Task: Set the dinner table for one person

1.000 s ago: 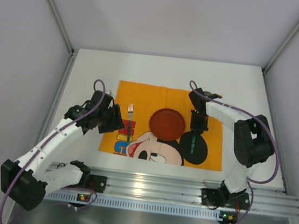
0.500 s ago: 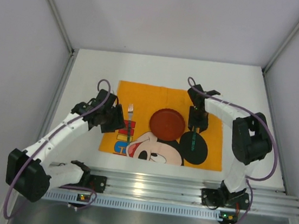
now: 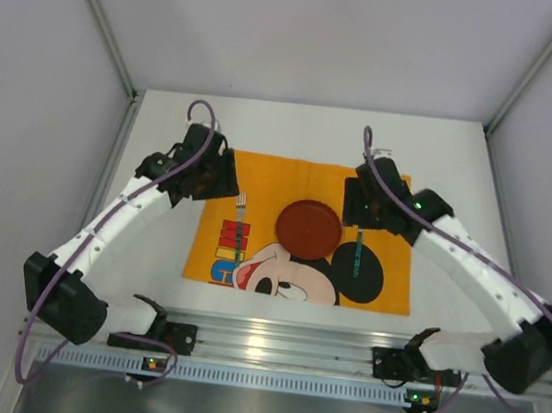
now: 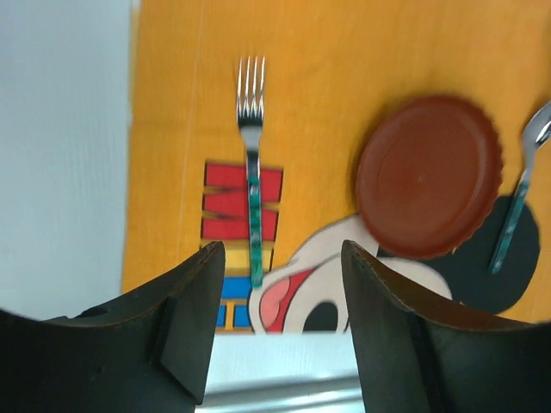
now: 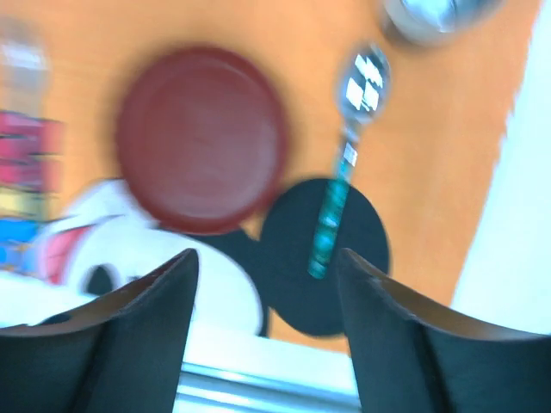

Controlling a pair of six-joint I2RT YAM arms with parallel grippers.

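Observation:
On the white dinner table (image 3: 463, 159) lies an orange Mickey Mouse placemat (image 3: 260, 174). A red plate (image 3: 309, 228) sits at its middle, with a teal-handled fork (image 3: 240, 224) to its left and a teal-handled spoon (image 3: 358, 257) to its right. My left gripper (image 3: 219, 179) hovers open over the mat's far left corner, holding nothing. My right gripper (image 3: 359, 205) hovers open just beyond the spoon's bowl. The left wrist view shows the fork (image 4: 251, 172) and plate (image 4: 428, 176) beyond the open gripper (image 4: 280, 258). The right wrist view shows the plate (image 5: 202, 138) and spoon (image 5: 344, 181) beyond the open gripper (image 5: 265, 262).
A ribbed aluminium rail (image 3: 339, 350) runs along the near table edge, where both arm bases are bolted. A blurred silver object (image 5: 426, 17) rests at the mat's far right corner. White walls close in the table's sides and back.
The right gripper has opened and drawn back from the spoon, which stays on the mat. The left gripper has moved away from the fork toward the mat's far left corner.

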